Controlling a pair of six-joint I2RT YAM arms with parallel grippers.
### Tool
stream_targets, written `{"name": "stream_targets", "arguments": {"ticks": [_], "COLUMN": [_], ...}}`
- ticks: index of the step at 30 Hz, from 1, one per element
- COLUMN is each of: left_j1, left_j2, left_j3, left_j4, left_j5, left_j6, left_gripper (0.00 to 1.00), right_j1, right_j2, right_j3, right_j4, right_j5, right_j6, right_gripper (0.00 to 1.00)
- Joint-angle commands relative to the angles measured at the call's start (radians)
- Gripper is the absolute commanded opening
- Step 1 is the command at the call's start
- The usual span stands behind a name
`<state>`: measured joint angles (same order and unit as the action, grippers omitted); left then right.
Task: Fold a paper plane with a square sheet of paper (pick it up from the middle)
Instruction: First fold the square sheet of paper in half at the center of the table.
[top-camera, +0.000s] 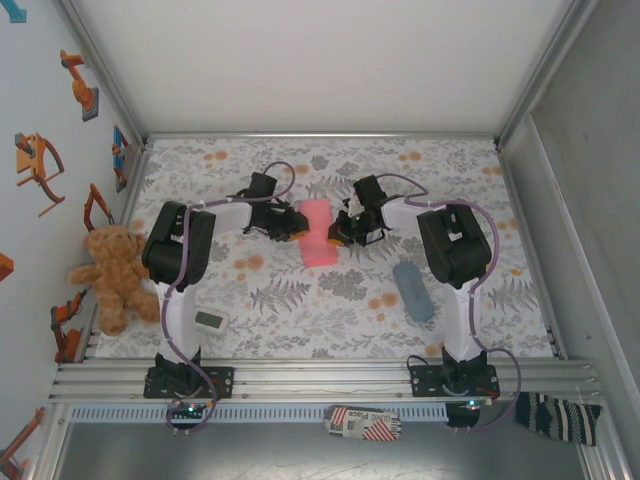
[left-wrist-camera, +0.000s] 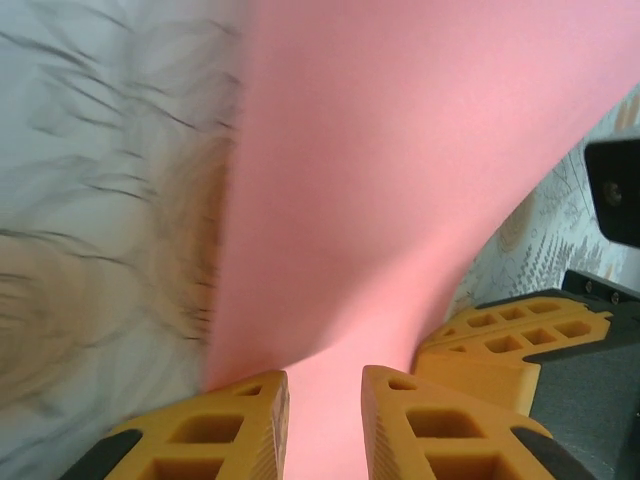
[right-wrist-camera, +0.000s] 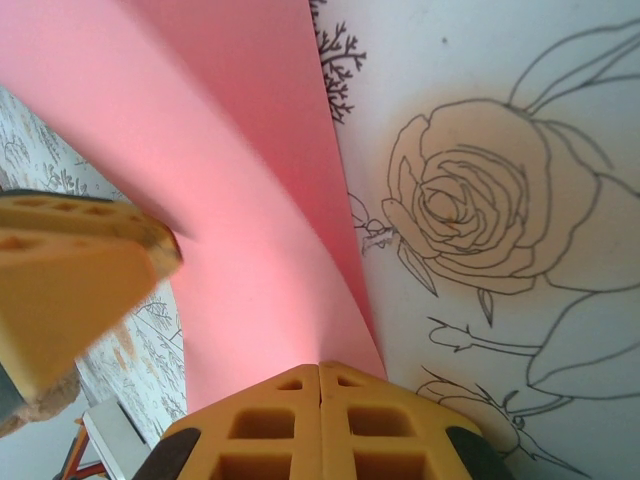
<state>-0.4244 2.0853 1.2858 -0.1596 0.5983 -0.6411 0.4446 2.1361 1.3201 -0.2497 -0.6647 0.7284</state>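
Two hands flank the limp square sheet of paper (top-camera: 318, 240): right hand (top-camera: 343, 232) pinching its three-o'clock edge, left hand (top-camera: 291, 228) ajar.

Floral tablecloth (top-camera: 300, 320), white panel (top-camera: 320, 60) behind it, teddy bear (top-camera: 112, 275) at its left edge, seemingly cartoon stickers (top-camera: 40, 165) beyond, aluminium rails (top-camera: 320, 378) along its near edge.
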Motion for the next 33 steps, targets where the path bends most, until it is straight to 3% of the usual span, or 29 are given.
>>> {"name": "stream_targets", "arguments": {"ticks": [1,9,17,25,33], "left_j1": [0.056,-0.003,-0.080,-0.041,0.046], "left_j2": [-0.027,-0.123,-0.013,0.033,0.030], "left_j3": [0.004,-0.023,0.015,0.031,0.087], "left_j4": [-0.082,0.006,0.071,0.054,-0.093], "left_j5": [-0.101,-0.043,-0.023,-0.057,-0.146], "left_j6": [0.068,0.061,0.007,0.037,0.132], "left_gripper": [0.28,0.28,0.27,0.27,0.27], "right_j1": [-0.004,-0.006,-0.006,-0.006,-0.005], "right_j2": [0.148,0.147,0.156,0.156,0.153], "right_j3": [-0.081,-0.082,-0.083,-0.084,-0.089], "right_j4": [-0.227,-0.226,-0.227,-0.225,-0.224], "right_j5": [0.267,0.269,0.264,0.270,0.274], "right_j6": [-0.021,-0.021,-0.024,-0.029,-0.035], "right_gripper": [0.00,0.00,0.00,0.00,0.00]}}
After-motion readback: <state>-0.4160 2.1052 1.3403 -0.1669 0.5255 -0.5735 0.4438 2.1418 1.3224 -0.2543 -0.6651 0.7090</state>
